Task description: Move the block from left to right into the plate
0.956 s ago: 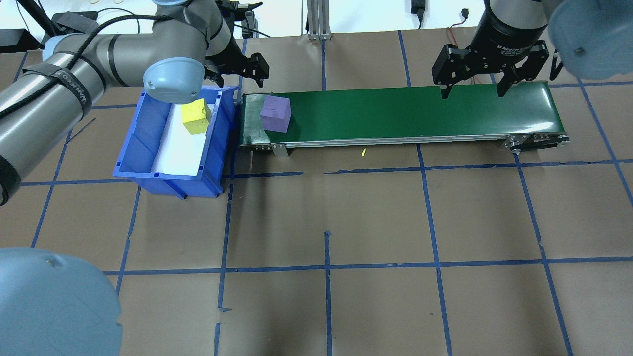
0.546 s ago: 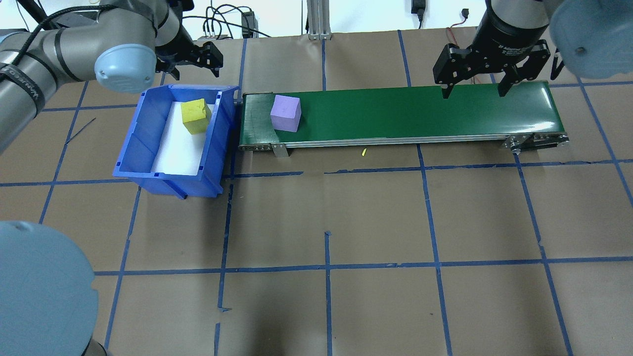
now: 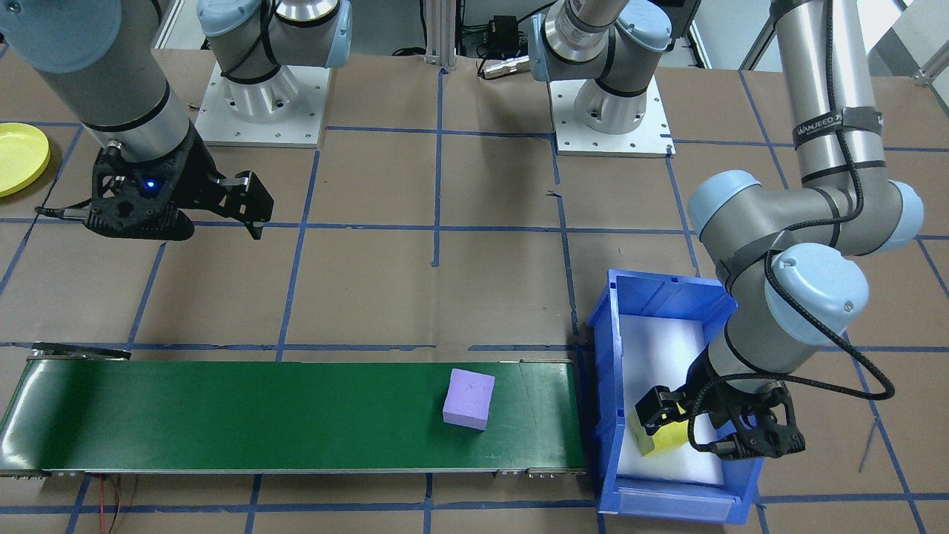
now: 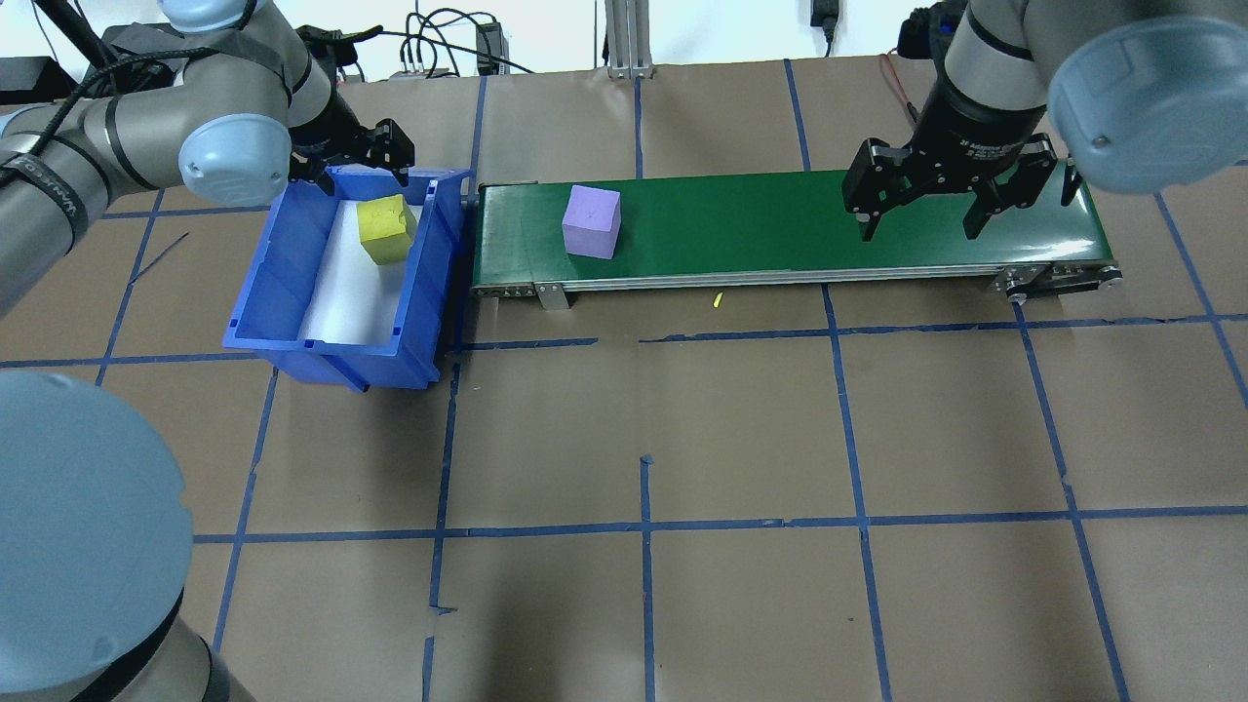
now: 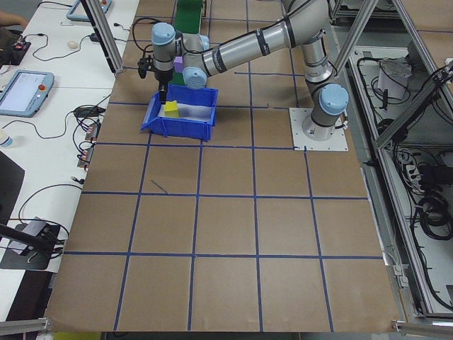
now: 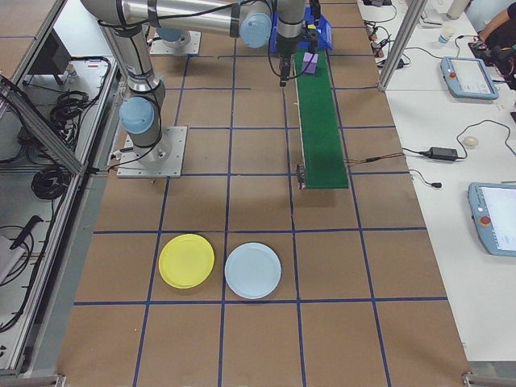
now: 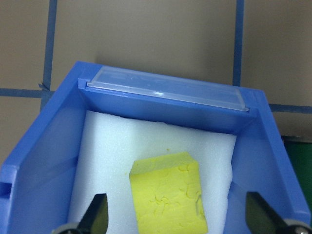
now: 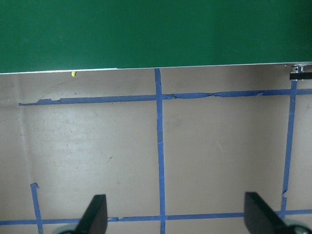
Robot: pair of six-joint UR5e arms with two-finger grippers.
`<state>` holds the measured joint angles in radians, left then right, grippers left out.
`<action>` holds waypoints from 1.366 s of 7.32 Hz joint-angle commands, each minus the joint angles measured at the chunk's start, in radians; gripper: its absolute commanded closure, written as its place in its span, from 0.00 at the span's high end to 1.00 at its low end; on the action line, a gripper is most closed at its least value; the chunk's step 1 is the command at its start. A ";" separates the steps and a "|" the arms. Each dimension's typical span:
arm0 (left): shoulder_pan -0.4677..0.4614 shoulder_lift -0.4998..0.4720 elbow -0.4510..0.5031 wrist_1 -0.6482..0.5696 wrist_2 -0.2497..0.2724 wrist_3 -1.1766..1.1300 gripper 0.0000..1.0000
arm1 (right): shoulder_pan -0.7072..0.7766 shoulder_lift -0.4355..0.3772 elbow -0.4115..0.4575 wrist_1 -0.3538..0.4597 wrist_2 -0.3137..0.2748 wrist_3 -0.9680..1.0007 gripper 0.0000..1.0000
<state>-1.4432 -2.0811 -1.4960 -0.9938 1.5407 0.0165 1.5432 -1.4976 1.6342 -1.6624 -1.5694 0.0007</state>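
Block (image 4: pixel 591 221), purple, on green belt (image 4: pixel 780 229); further from the bin end than a second ago, carried toward right gripper (image 4: pixel 918 230). Not yet near it: much of the belt still between them.

Left gripper (image 7: pixel 176 214) gone from the belt's end, now above blue bin (image 4: pixel 263 283), jaws spread wide on either side of yellow cube (image 4: pixel 383 228), touching nothing. Probably lining up a second pick.

Right gripper lower and a little inward, hanging over the table beside the belt, fingers wide apart and empty. Reads as waiting for the block to arrive. Hand-off stage done, catch and placing still ahead.

Plate (image 6: pixel 186 260), yellow, on the table well past the belt's end, beside a pale plate (image 6: pixel 252 270); both bare. Long carry from belt to plate likely.

Materials:
- block: matte foam by the look, square-edged, soft corners; should give slightly under a pinch, little risk of slipping.
- yellow cube: same sort, surface pitted and cracked in the left wrist view, lying skewed on white foam lining.
- bin: glossy hard plastic, sloped walls, clear label strip on one end.
- belt: smooth, slightly shiny green, metal side rails and rollers.
- plate: round, shallow rim, smooth plastic.
- table: brown paper cover, blue tape grid, tape torn in places.
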 commanded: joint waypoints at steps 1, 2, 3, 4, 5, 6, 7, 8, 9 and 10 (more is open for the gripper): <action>0.001 -0.028 0.000 0.003 -0.007 -0.055 1.00 | 0.000 0.005 0.029 -0.060 -0.001 -0.004 1.00; 0.001 -0.034 -0.006 0.004 -0.007 -0.053 1.00 | 0.000 0.037 0.023 -0.133 -0.014 -0.027 1.00; 0.001 -0.039 -0.010 0.004 -0.007 -0.052 1.00 | 0.004 0.062 0.013 -0.175 -0.006 -0.036 1.00; 0.001 -0.048 -0.012 0.004 -0.007 -0.053 1.00 | 0.000 0.065 0.009 -0.186 -0.012 -0.038 1.00; 0.001 -0.051 -0.018 0.004 -0.007 -0.053 1.00 | 0.000 0.066 0.010 -0.192 -0.017 -0.033 1.00; 0.001 -0.051 -0.024 0.006 -0.007 -0.052 1.00 | 0.000 0.079 0.016 -0.195 -0.017 -0.036 1.00; 0.001 -0.054 -0.024 0.006 -0.007 -0.050 0.95 | 0.000 0.106 0.013 -0.200 0.002 -0.033 1.00; 0.003 -0.054 -0.027 0.006 -0.005 -0.050 0.81 | 0.000 0.112 0.027 -0.247 0.003 -0.025 1.00; 0.006 -0.051 -0.026 0.004 -0.005 -0.041 0.65 | 0.000 0.138 0.067 -0.284 0.006 -0.019 0.98; 0.021 -0.048 -0.026 0.004 -0.004 -0.023 0.42 | -0.006 0.173 0.075 -0.389 0.008 -0.025 1.00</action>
<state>-1.4354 -2.1325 -1.5215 -0.9889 1.5356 -0.0240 1.5417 -1.3635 1.6871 -1.9491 -1.5649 -0.0230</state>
